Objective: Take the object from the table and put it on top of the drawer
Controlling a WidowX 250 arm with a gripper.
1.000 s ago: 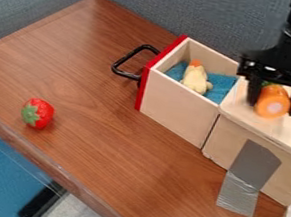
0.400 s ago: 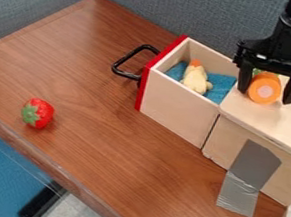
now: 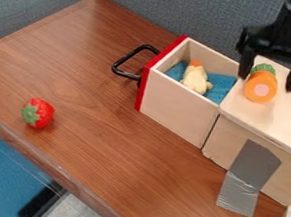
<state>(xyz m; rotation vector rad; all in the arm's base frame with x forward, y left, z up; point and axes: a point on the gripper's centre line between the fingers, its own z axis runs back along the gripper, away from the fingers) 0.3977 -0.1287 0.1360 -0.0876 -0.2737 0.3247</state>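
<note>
Nearest: raised rim (image 3: 46, 165) along the tabletop (image 3: 115, 152) edge, prob. there to stop things rolling off. Next, grey tape (image 3: 251, 167) runs from the drawer unit's side wall (image 3: 225, 141) down onto the wood, presumably so the unit won't slide w/ a pull or a push. Toy strawberry (image 3: 38, 113) lies off to the side, well apart from the unit, out of the way of work up there.

Drawer (image 3: 176, 104) is pulled out, red front (image 3: 158, 74) & black handle (image 3: 118, 66) facing the open wood; toy chick (image 3: 195, 79) inside on blue cloth (image 3: 222, 85), prob. padding. Being open shouldn't matter, b/c the spot wanted is the flat unit top (image 3: 288, 119) beside it.

That's where the task's thing seems to be: toy carrot (image 3: 261, 89), lying on the unit top nr the drawer opening, round orange end toward camera, green tuft at the back. Flat wood bears it, so no grip needed; being round, it might roll if nudged.

Claw (image 3: 266, 84) hangs over it, fingers wide, one close by the carrot, other w/ a clear gap. Holding nothing. Job looks done, assuming carrot = the object; next, prob. lift straight up w/o brushing it. Grey partition (image 3: 168, 5) stands behind.
</note>
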